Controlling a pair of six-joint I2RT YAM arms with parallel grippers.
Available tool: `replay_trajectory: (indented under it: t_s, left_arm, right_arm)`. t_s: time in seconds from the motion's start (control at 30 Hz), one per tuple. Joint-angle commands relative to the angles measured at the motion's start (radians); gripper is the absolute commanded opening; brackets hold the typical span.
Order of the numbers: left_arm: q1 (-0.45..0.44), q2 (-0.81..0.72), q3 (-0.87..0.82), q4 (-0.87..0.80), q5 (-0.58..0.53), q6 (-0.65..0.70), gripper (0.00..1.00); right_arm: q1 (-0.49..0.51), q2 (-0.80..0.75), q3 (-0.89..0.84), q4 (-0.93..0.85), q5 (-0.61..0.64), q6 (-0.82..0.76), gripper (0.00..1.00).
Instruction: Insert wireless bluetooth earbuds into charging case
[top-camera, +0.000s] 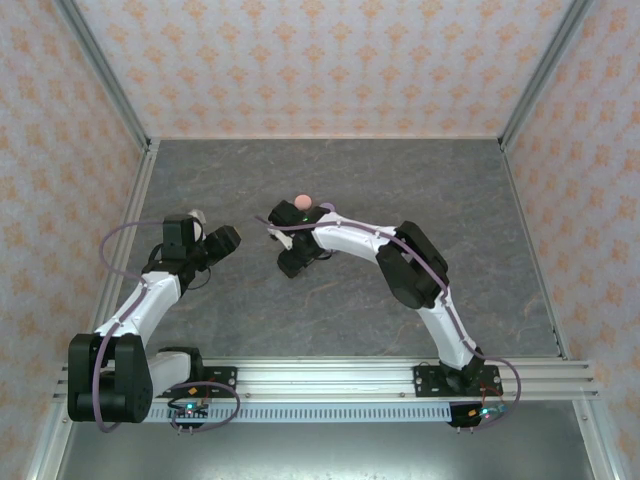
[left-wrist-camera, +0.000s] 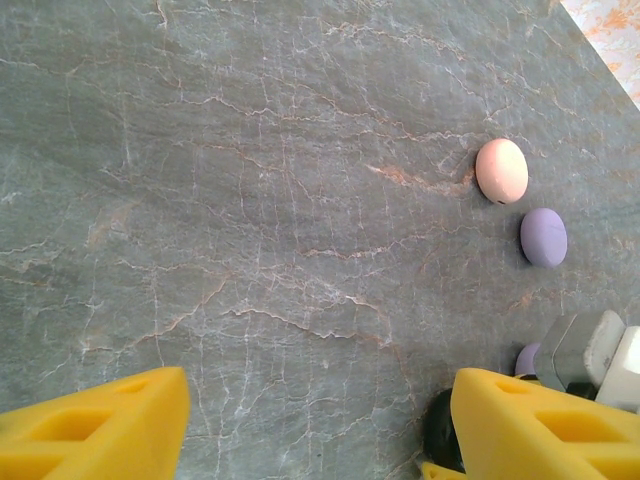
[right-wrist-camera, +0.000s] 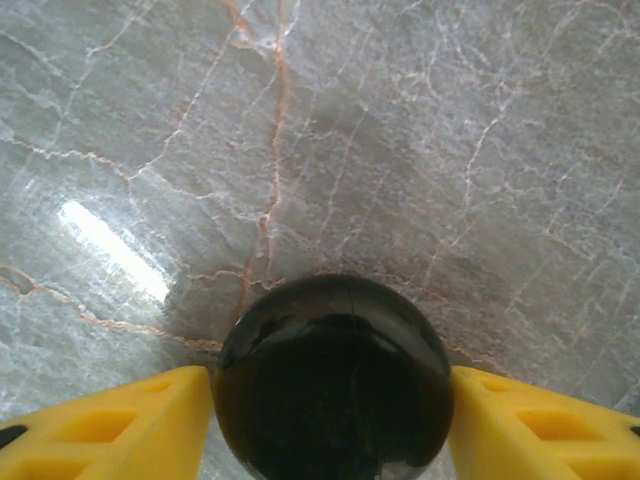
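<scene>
Earbuds cannot be told with certainty; one possible piece is named below.

In the top view, the pink case (top-camera: 303, 201) is seen at 12 o'clock from the right gripper (top-camera: 294, 260). The left gripper (top-camera: 222, 243) is placed near it, at 9 o'clock.

In the left wrist view, the left gripper's fingers (left-wrist-camera: 95, 425) are held apart with nothing between them. The pink case lies at 2 o'clock and a lilac case (left-wrist-camera: 543, 237) at 3 o'clock. A small lilac piece (left-wrist-camera: 527, 358), maybe an earbud, is half hidden at 4 o'clock.

In the right wrist view, a black case (right-wrist-camera: 333, 385) is pressed from both sides by the right fingers (right-wrist-camera: 540, 425). This glossy round case could be squeezed out sideways if it is gripped off centre. The grippers, being near, could be knocked together.
</scene>
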Motion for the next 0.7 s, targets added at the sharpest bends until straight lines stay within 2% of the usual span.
replay_trajectory:
  t_s: [0.0, 0.13, 0.3, 0.47, 0.67]
  left_arm:
    - [0.015, -0.006, 0.03, -0.023, 0.007, 0.013, 0.7]
    - [0.014, -0.009, 0.034, -0.027, 0.014, 0.016, 0.7]
    - [0.015, -0.029, 0.038, -0.019, 0.059, 0.042, 0.69]
    - [0.012, -0.076, 0.036, 0.041, 0.192, 0.051, 0.68]
    - [-0.01, -0.106, 0.082, 0.112, 0.43, 0.031, 0.64]
  right_arm:
    - [0.009, 0.007, 0.007, -0.049, 0.045, -0.021, 0.56]
    - [0.008, -0.006, -0.025, -0.01, 0.052, -0.022, 0.48]
    - [0.006, -0.096, -0.109, 0.113, 0.073, -0.018, 0.45]
    - [-0.013, -0.329, -0.316, 0.332, 0.071, -0.033, 0.45]
    - [-0.015, -0.644, -0.577, 0.553, 0.116, -0.135, 0.45]
